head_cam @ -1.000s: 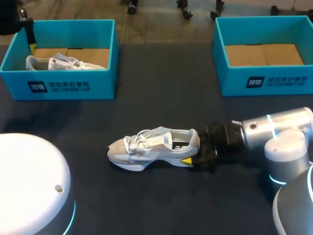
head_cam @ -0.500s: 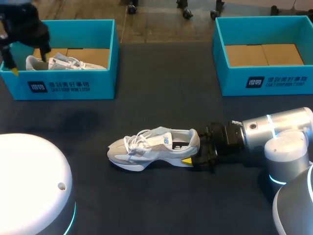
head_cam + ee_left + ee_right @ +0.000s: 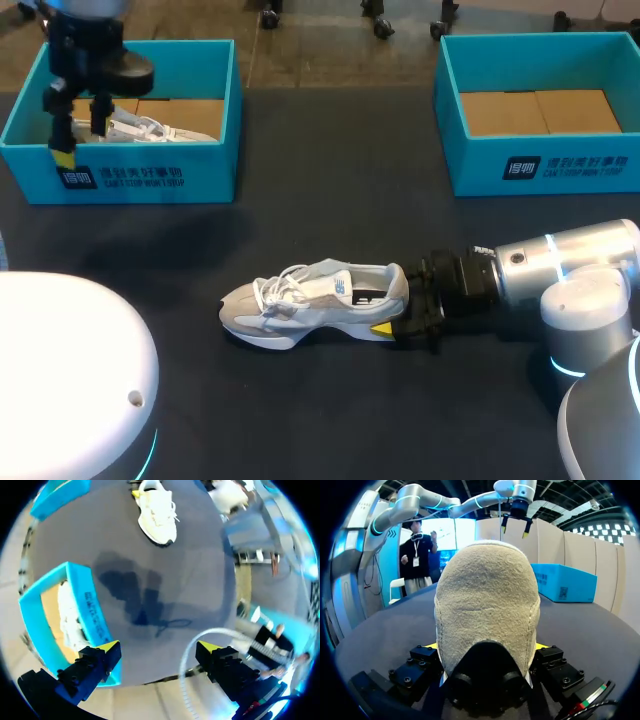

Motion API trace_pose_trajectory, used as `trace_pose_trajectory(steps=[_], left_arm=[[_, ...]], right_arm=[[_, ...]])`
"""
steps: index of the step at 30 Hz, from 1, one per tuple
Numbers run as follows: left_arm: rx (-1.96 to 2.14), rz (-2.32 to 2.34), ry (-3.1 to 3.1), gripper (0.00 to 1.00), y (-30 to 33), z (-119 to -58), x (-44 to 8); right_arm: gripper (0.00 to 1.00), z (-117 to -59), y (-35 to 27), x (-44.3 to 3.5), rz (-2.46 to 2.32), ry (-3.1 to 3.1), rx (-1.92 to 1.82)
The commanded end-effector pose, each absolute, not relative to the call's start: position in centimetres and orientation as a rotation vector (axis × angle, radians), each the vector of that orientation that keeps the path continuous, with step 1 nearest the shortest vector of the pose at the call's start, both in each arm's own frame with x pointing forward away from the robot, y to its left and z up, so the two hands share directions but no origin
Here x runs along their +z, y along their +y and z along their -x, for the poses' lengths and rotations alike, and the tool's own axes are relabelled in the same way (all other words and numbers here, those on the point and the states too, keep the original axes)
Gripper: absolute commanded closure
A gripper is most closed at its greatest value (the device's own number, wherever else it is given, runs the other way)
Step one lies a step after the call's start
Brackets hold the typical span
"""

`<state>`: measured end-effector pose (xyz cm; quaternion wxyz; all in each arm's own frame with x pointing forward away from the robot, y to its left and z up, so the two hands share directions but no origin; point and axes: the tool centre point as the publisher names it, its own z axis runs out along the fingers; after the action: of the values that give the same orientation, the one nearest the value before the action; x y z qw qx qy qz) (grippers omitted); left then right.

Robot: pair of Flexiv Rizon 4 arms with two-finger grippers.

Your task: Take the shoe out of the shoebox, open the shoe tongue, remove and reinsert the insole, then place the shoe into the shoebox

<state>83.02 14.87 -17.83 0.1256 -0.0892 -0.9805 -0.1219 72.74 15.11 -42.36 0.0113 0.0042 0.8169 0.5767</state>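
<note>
A white and grey shoe (image 3: 315, 298) lies on its sole in the middle of the dark table, toe to the left. My right gripper (image 3: 403, 312) is shut on its heel, low to the table. In the right wrist view the beige heel (image 3: 487, 600) fills the space between the fingers (image 3: 432, 646). My left gripper (image 3: 80, 140) hangs open and empty above the left end of the left blue shoebox (image 3: 150, 175). In the left wrist view its yellow tips (image 3: 107, 645) stand wide apart, only the left one over the box's front wall (image 3: 95, 615), and the shoe (image 3: 157, 510) lies far ahead.
A second white shoe (image 3: 130, 128) lies inside the left shoebox. Another blue shoebox (image 3: 540, 165) stands at the back right, showing only its cardboard floor. My arms' white bases take up the front corners.
My left gripper has swung in from the far left corner to above the left shoebox's left end. The right arm and the shoe have not moved.
</note>
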Motion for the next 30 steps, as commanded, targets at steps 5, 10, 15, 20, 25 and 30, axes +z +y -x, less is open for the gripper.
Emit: trace_pose_trajectory(steps=[5, 10, 15, 20, 25, 30], left_arm=[[-0.278, -1.522, -2.343, 0.0, 11.5, -81.8, -18.2], [-0.278, -1.522, -2.343, 0.0, 11.5, -81.8, -18.2], [-0.252, -1.555, -2.323, 0.0, 11.4, -81.4, -18.4], [-0.1, -1.81, -2.169, 0.0, 9.5, -78.5, -19.5], [-0.041, -2.086, -2.053, 0.0, 7.1, -76.4, -20.1], [-0.13, -2.5, -1.86, 0.0, 4.7, -76.4, -20.8]], right_arm=[[1.0, -72.7, 15.5, -42.6, -0.014, 2.553, 1.792], [1.0, -72.7, 15.5, -42.6, -0.014, 2.553, 1.792], [1.0, -72.7, 15.5, -42.6, -0.014, 2.553, 1.792], [1.0, -72.7, 15.5, -42.6, -0.014, 2.553, 1.792], [1.0, -72.7, 15.5, -42.6, -0.014, 2.553, 1.792], [1.0, -72.7, 15.5, -42.6, -0.014, 2.553, 1.792]])
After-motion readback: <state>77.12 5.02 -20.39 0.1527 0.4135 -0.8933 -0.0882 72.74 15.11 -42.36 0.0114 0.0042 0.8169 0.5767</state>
